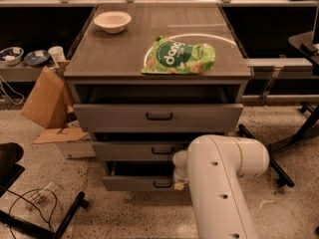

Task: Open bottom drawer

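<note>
1. Sitting low at the front of the bench: my hand, level with the bottom drawer; only a pale tip of it shows past my white arm; the rest is hidden behind the arm.
2. Hand state: cannot tell whether it is released or clenched; contact with anything also unclear; the visible tip lies just beside the right end of the bottom drawer's handle.
3. Bottom drawer: lowest of three grey fronts; small dark bar handle at centre; front stands a little way out with a dark gap above it; inside is in shadow, nothing readable there.
4. My arm covers the right end of the bottom drawer's front and part of the middle drawer above it.
5. Middle drawer and top drawer: each front has a dark gap above it; the gap over the top one is the widest; both handles are in plain view.
6. Bench top: white bowl at the back left; green snack bag lying flat toward the front right; the two well apart.
7. Left of the bench: cardboard box leaning at its side; pale cup on a low shelf behind the box; dark cable on the speckled floor.
</note>
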Robot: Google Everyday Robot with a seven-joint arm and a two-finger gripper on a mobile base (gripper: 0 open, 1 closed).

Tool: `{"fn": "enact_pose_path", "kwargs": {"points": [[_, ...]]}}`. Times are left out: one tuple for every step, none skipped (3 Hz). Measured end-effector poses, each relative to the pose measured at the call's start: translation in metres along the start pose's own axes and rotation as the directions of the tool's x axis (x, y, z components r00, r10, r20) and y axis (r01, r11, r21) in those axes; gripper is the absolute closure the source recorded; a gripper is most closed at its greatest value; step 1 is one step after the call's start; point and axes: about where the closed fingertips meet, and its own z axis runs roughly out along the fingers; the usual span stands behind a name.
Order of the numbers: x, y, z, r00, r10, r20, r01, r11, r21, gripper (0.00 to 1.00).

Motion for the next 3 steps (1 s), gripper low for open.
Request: {"fn": "enact_pose_path", "kwargs": {"points": [[0.0, 0.0, -0.006, 1.0, 0.0, 0.0, 0.0, 1.0, 0.0, 0.87], [0.019, 0.024, -0.002, 0.999, 0.036, -0.02, -0.037, 0.999, -0.026, 1.0], [0.019, 0.025, -0.004, 0.999, 0.038, -0.021, -0.039, 0.9989, -0.028, 1.0]]}}
